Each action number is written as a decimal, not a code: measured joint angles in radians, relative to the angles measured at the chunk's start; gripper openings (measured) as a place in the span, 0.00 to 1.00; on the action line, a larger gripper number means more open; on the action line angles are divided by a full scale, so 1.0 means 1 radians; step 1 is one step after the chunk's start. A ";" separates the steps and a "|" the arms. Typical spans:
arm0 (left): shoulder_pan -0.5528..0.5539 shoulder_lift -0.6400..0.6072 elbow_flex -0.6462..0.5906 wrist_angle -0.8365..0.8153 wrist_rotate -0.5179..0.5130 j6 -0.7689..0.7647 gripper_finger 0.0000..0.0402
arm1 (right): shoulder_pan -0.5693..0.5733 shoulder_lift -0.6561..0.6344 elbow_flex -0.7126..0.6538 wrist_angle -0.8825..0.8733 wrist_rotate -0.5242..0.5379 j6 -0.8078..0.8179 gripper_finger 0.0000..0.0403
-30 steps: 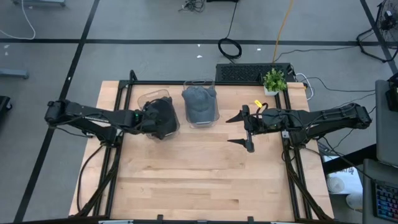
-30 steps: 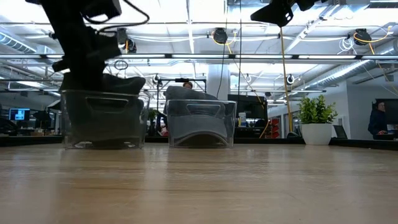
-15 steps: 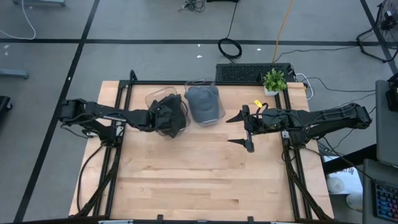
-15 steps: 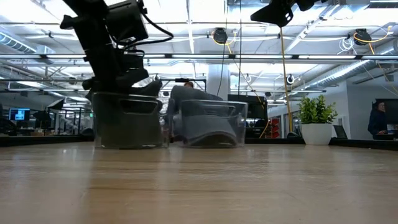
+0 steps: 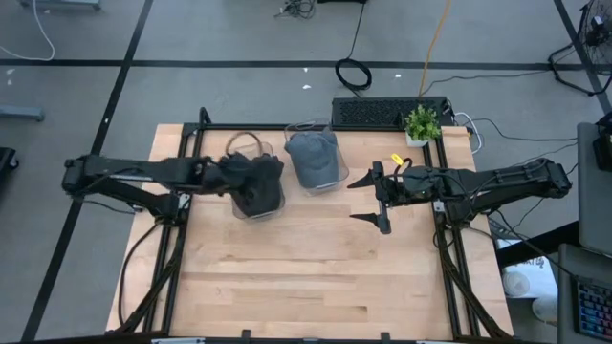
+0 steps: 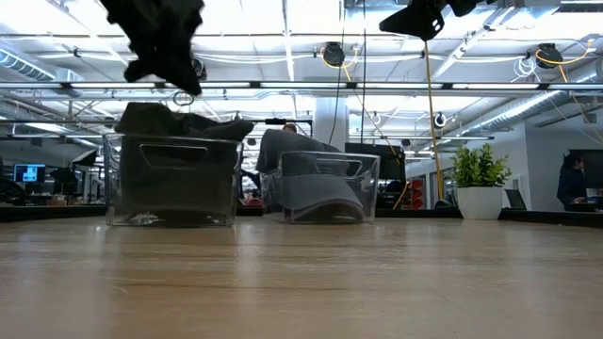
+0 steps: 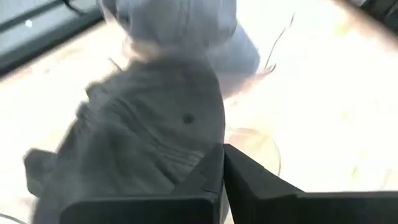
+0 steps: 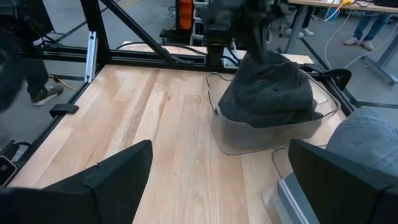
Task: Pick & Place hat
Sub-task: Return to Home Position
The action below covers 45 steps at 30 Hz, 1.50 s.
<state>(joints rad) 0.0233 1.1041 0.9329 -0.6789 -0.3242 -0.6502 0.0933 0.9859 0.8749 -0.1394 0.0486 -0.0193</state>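
A dark hat (image 5: 256, 183) sits in a clear bin (image 6: 174, 188) at the table's far left, its crown rising above the rim (image 6: 179, 121). A grey hat (image 5: 314, 156) fills a second clear bin (image 6: 330, 188) right beside it. My left gripper (image 6: 174, 80) is shut and hangs just above the dark hat's left side (image 7: 155, 143). The low view shows a strip of light between gripper and hat. My right gripper (image 5: 368, 201) waits open in the air right of the grey hat, with nothing between its fingers (image 8: 217, 180).
A potted plant (image 5: 421, 122) and a keyboard (image 5: 387, 112) stand at the far right edge. Bare wood (image 5: 306, 277) spreads over the table's near half. A person (image 6: 573, 179) stands in the room beyond the table.
My left gripper was down on the dark hat in its bin. It pushed that bin right against the grey hat's bin, then rose clear and drew back left, tipping up. The dark hat's bin ended further right. The grey hat's bin ended slightly further right.
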 joint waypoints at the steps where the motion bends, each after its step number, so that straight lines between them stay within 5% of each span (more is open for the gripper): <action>1: 0.000 -0.023 0.001 0.001 -0.005 0.004 0.03 | 0.000 0.000 0.000 0.004 0.000 0.000 0.90; 8: -0.004 -0.175 0.002 0.007 -0.014 0.042 0.04 | 0.000 -0.032 0.000 -0.005 0.000 0.020 0.90; 13: -0.090 -0.270 -0.051 0.156 -0.035 0.283 0.11 | 0.000 -0.141 0.000 -0.140 0.022 -0.019 0.90; 18: -0.159 -0.390 -0.194 0.367 0.094 0.510 0.16 | -0.001 -0.293 -0.057 -0.177 0.137 -0.040 0.90; 24: -0.204 -0.541 -0.408 0.436 0.026 0.486 0.18 | -0.003 -0.498 -0.173 -0.252 0.290 0.004 0.90; 29: -0.241 -0.674 -0.577 0.549 -0.041 0.472 0.17 | -0.002 -0.682 -0.336 -0.150 0.189 -0.049 0.90; 39: -0.290 -0.873 -0.800 0.707 -0.067 0.513 0.13 | -0.002 -0.987 -0.533 -0.122 0.191 0.019 0.90; 45: -0.295 -1.008 -0.869 0.687 -0.069 0.534 0.15 | -0.002 -0.983 -0.540 -0.133 0.186 0.019 0.90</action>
<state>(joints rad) -0.2718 0.0964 0.0636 0.0076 -0.3934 -0.1163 0.0912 0.0025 0.3347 -0.2725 0.2344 0.0000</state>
